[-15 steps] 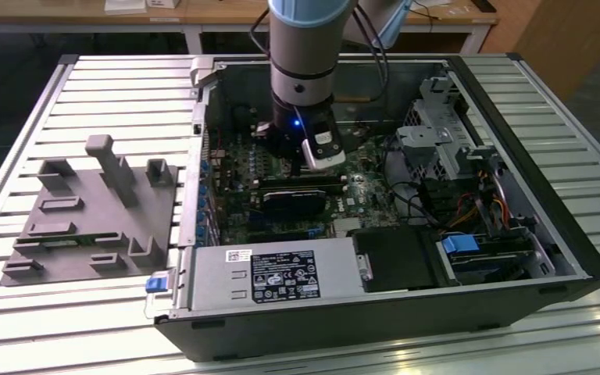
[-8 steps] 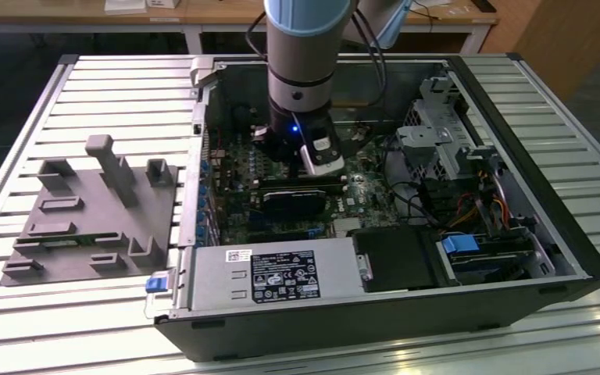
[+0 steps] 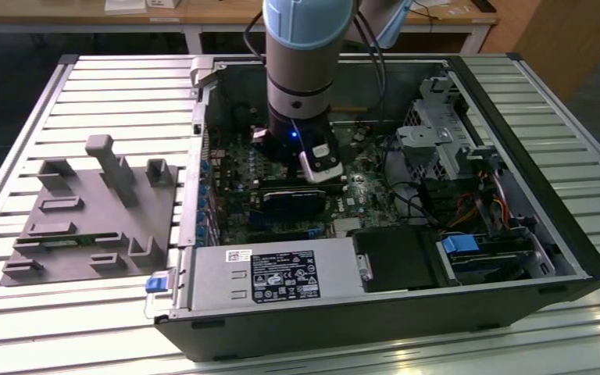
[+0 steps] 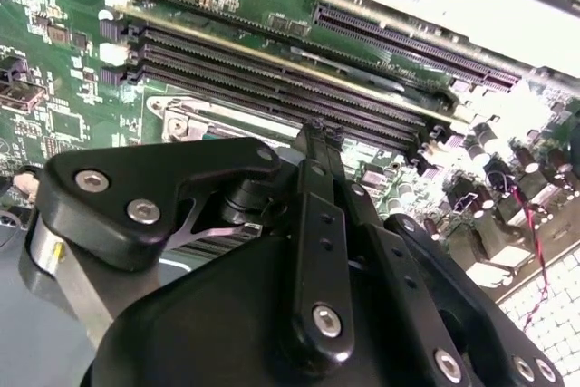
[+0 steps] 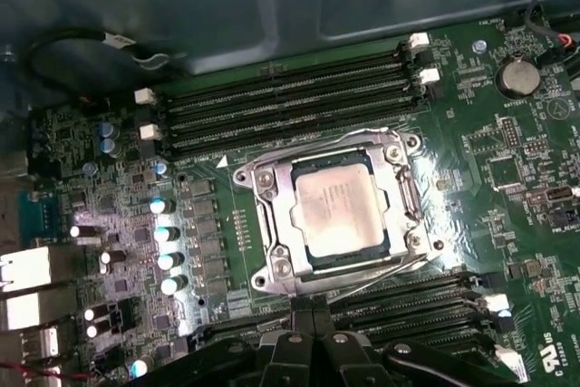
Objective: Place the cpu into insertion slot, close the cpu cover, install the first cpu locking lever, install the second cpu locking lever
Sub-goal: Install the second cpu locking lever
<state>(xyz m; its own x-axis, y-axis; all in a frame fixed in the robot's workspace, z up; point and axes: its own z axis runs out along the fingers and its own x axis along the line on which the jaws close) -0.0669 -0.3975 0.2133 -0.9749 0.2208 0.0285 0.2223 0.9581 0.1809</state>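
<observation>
Working on levers now: cpu (image 5: 340, 210) sits in insertion slot (image 5: 263, 215), cpu cover (image 5: 399, 189) down. Tool (image 5: 313, 328) looks closed, empty. You must catch lever next.

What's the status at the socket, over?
Pincer low over the board beside the insertion slot, carrying nothing visible. Cpu seated, cpu cover down around it. A thin lever lies along the socket edge. Nothing in the way.

I note a silver-grey cpu (image 5: 340, 210) under a silver cpu cover (image 5: 272, 192), on a green circuit board (image 5: 507, 178) with black memory slots (image 5: 290, 101). My gripper (image 4: 317, 133) is black.
</observation>
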